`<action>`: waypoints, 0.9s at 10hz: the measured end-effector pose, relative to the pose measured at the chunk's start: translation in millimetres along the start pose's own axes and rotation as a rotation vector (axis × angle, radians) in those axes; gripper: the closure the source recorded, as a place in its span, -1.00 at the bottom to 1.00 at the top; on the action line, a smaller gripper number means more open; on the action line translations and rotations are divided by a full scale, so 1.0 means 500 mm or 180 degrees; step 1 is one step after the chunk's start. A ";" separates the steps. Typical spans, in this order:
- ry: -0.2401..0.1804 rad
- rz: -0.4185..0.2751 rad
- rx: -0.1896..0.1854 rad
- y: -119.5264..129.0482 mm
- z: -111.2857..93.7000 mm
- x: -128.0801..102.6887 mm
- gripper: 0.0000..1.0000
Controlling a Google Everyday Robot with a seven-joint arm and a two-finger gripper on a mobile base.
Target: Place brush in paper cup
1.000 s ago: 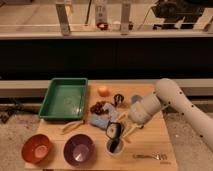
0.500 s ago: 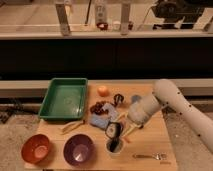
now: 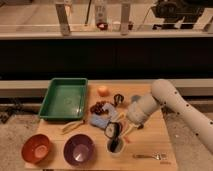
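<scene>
Camera view shows the gripper (image 3: 112, 131) closed just above the paper cup (image 3: 115, 149) near the front edge of the table (image 3: 150, 142). It is apparently gripping the brush (image 3: 114, 144), whose dark head dips into the cup. The task looks nearly done, with only letting go and pulling away left.

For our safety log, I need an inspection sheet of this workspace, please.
Surface: wooden table, crowded.
Job's things: brush held just over the white paper cup; a dark tip seems to reach inside.
Clutter: green tray, orange fruit, purple bowl, red-brown bowl, fork, tan utensil.
Grippers: gripper shut on the brush, above the cup near the table's front edge.
Cables: nothing seen.
Surroundings: dark low wall behind the table.
</scene>
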 end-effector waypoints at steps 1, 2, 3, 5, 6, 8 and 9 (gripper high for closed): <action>0.0003 0.0003 0.0001 0.001 0.000 0.001 1.00; 0.0004 0.0008 0.0002 0.002 -0.002 0.003 0.95; 0.0005 0.0009 -0.0001 0.002 -0.002 0.003 0.81; 0.0005 0.0009 -0.0003 0.003 -0.001 0.003 0.29; 0.0005 0.0009 -0.0004 0.003 -0.001 0.003 0.05; 0.0005 0.0006 -0.0006 0.002 -0.001 0.003 -0.38; -0.0001 0.0007 -0.0008 0.002 0.001 0.004 -0.54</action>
